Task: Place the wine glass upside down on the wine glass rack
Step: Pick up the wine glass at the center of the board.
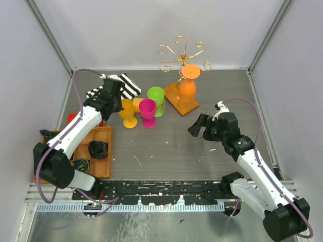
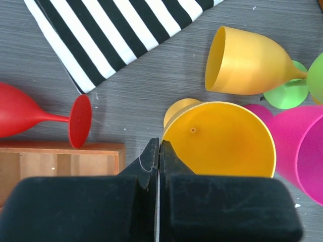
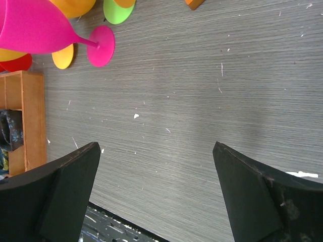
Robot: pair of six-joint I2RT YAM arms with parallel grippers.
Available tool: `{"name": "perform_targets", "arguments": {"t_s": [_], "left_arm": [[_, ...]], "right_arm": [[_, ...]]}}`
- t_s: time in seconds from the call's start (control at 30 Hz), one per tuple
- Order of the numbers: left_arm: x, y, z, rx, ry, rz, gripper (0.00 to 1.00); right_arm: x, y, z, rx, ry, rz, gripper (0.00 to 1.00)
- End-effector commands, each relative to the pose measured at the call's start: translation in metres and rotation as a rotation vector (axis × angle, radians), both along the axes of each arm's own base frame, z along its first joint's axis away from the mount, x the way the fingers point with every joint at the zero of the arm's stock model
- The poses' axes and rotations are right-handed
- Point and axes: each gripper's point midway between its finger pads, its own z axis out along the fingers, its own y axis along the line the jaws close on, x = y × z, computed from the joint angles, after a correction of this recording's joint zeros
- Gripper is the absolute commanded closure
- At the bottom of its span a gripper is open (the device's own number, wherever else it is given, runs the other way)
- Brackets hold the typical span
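A yellow wine glass (image 2: 222, 138) stands upright on the table (image 1: 166, 151), beside a pink one (image 1: 148, 108) and a green one (image 1: 156, 96). My left gripper (image 2: 159, 143) is shut on its near rim, one finger inside the bowl and one outside; from above it (image 1: 117, 98) sits just left of the glass (image 1: 128, 110). A second yellow glass (image 2: 247, 63) lies on its side behind. The gold wire wine glass rack (image 1: 181, 53) stands at the back on its wooden base (image 1: 182, 105), with an orange glass (image 1: 187, 88) hanging upside down. My right gripper (image 3: 156, 146) is open and empty over bare table.
A red glass (image 2: 20, 113) lies on its side left of my left gripper, next to the compartmented wooden tray (image 2: 60, 156). A black-and-white striped cloth (image 2: 116, 30) lies at the back left. The pink glass (image 3: 35, 25) shows far from my right gripper.
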Motion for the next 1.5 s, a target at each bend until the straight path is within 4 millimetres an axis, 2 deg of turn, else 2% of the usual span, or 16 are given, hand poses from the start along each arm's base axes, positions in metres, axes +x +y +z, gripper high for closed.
{"name": "perform_targets", "arguments": {"t_s": [0.0,0.13,0.2,0.33,0.43,0.5,0.6,0.77,1.0,1.13,1.27,1.47], "left_arm": [[-0.013,0.016,0.007,0.04,-0.013,0.033,1.0],[-0.027,0.022,0.012,0.041,-0.017,0.019,1.0],[-0.036,0.018,0.012,0.03,-0.014,-0.04,1.0],[-0.06,0.017,0.033,-0.028,-0.093,-0.109,1.0],[-0.078,0.026,0.042,-0.048,-0.124,-0.081,1.0],[-0.089,0.028,0.049,-0.071,-0.139,-0.088,1.0],[-0.105,0.02,0.058,-0.148,-0.176,-0.139,1.0],[-0.128,0.01,0.077,-0.253,-0.247,-0.206,1.0],[-0.159,-0.008,0.106,-0.374,-0.306,-0.301,1.0],[-0.171,-0.027,0.115,-0.445,-0.295,-0.366,1.0],[-0.176,-0.046,0.122,-0.463,-0.31,-0.415,1.0],[-0.176,-0.082,0.137,-0.422,-0.36,-0.494,1.0]], "right_arm": [[0.007,0.004,0.012,0.031,-0.045,0.005,0.0],[0.006,0.004,0.012,0.032,-0.046,0.003,0.0],[0.006,0.005,0.013,0.036,-0.046,0.005,0.0],[0.005,0.007,0.014,0.038,-0.05,0.027,0.0],[0.004,0.009,0.018,0.04,-0.062,0.045,0.01],[0.001,0.012,0.023,0.05,-0.086,0.075,0.01],[-0.003,0.019,0.037,0.091,-0.132,0.111,0.01],[-0.006,0.019,0.052,0.112,-0.169,0.113,0.01],[-0.01,0.024,0.069,0.154,-0.192,0.132,0.01],[-0.012,0.027,0.081,0.199,-0.216,0.135,0.01],[-0.015,0.03,0.092,0.241,-0.23,0.133,0.02],[-0.019,0.031,0.092,0.263,-0.216,0.127,0.02]]}}
